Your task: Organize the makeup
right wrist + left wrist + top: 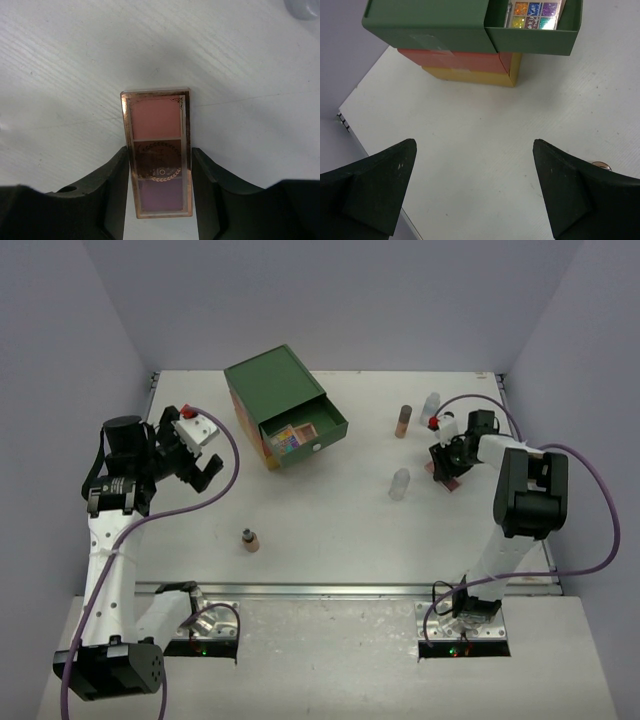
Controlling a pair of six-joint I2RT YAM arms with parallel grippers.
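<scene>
Right wrist view: grips, with the right hand (160,155), a pink, brown and mauve palette (156,117) by its long edges near the middle, pink pan jutting out over the worktop (60,60); cannot tell whether lifted or resting there. Top external view: holds the left hand (205,468) spread open and empty near the three-drawer box (270,380), green drawer (318,430) pulled out. Risks, in all likelihood, a pivot or slip of the thin palette, or a knock against the clear bottle (399,484) near the path to that drawer.
</scene>
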